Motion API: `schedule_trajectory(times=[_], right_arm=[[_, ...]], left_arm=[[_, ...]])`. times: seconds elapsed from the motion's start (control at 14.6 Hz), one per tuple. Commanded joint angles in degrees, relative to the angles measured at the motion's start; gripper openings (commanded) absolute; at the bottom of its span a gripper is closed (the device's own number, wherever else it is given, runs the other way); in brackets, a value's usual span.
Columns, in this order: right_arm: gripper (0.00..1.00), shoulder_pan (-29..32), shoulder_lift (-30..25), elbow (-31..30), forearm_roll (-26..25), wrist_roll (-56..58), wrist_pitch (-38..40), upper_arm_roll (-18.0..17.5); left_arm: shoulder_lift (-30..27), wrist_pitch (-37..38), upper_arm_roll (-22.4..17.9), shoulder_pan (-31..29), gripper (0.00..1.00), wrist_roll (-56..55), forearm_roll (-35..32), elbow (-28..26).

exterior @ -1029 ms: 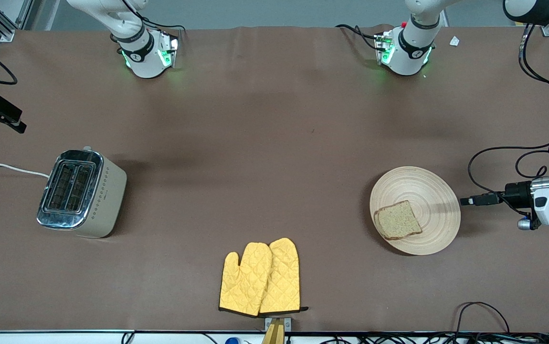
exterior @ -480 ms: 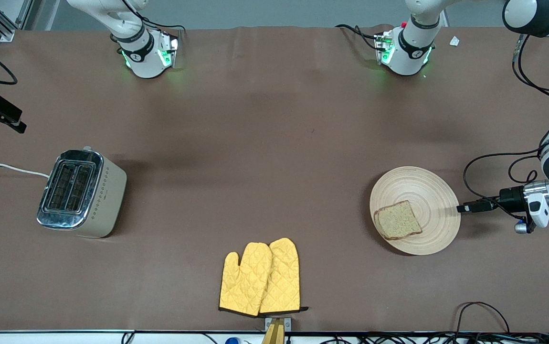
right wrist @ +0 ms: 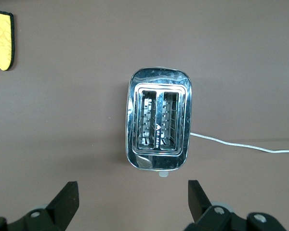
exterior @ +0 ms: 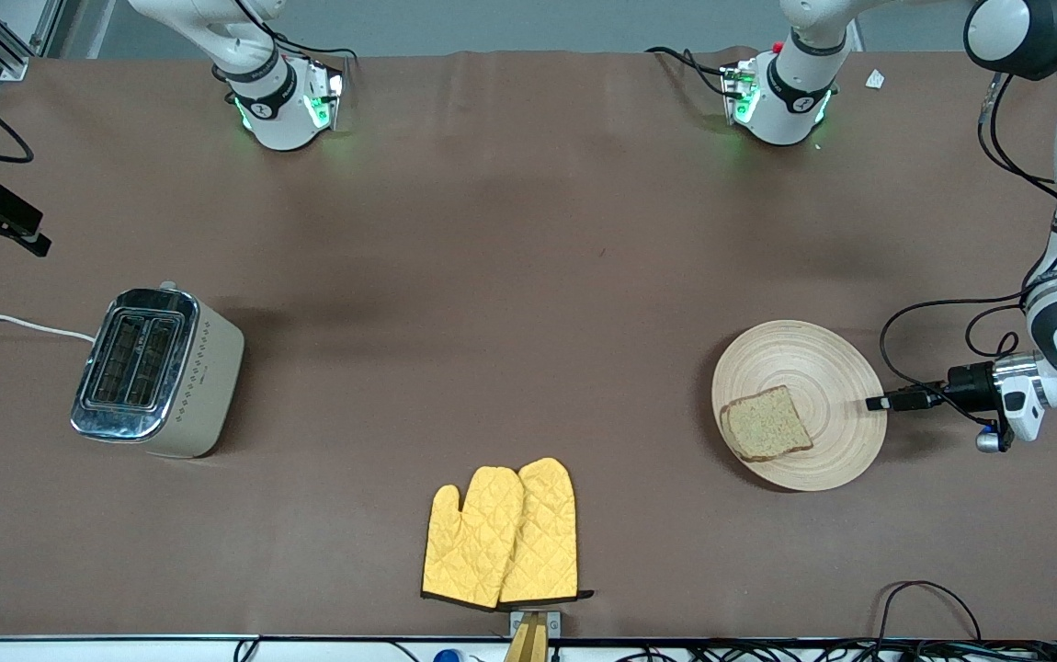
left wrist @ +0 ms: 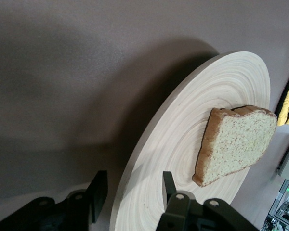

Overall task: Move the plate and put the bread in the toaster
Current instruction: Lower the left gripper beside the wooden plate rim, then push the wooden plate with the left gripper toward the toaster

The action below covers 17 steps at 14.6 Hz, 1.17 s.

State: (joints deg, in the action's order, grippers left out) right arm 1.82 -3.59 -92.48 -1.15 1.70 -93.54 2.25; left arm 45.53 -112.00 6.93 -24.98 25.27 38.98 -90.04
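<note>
I see the plate [exterior: 800,405] lying flat on the table toward the left arm's end, with the bread [exterior: 766,424] flat on it, off centre, on the part nearer the front camera. The slice's rounded crust top points toward the right arm's end of the table. The left gripper [exterior: 878,403] is tilted at the plate's rim, its fingers [left wrist: 98,190] straddling the edge, one above the rim and one under it, with a gap still showing on each side, so I read it as part-way closed and not yet clamped. The toaster [exterior: 156,372] stands well apart toward the right arm's end, its long axis and both slots running roughly toward the front camera, the white cord [exterior: 14,324] trailing off the table edge. My right gripper [right wrist: 132,199] waits spread wide above the toaster. A pair of yellow oven mitts [exterior: 503,535] lies near the front edge, between the two.
</note>
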Motion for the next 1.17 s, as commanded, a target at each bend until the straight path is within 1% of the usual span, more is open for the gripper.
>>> schedule_trajectory(times=[0.0,0.48,0.62,1.03,1.1], right_arm=[[1.0,0.55,-0.98,-1.04,-0.17,-0.03,-0.33,-0.4],[1.0,0.64,-0.98,-0.95,-0.08,-0.03,-0.33,-0.4],[1.0,0.64,-0.9,-0.95,-0.08,-0.03,-0.33,-0.4],[1.0,0.64,-0.98,-0.95,-0.08,-0.11,-0.33,-0.4],[1.0,0.64,-0.98,-0.95,-0.08,-0.11,-0.33,-0.4]], left_arm=[[1.14,-1.2,0.19,0.37,0.47,2.32,1.36,1.18],[2.19,-1.46,0.54,0.19,0.28,5.83,2.86,1.45],[2.46,-1.46,0.54,0.1,0.2,7.06,3.91,1.45],[2.37,-1.46,0.63,0.19,0.03,7.86,4.18,1.71],[2.37,-1.46,0.72,0.19,0.01,7.86,4.18,2.14]])
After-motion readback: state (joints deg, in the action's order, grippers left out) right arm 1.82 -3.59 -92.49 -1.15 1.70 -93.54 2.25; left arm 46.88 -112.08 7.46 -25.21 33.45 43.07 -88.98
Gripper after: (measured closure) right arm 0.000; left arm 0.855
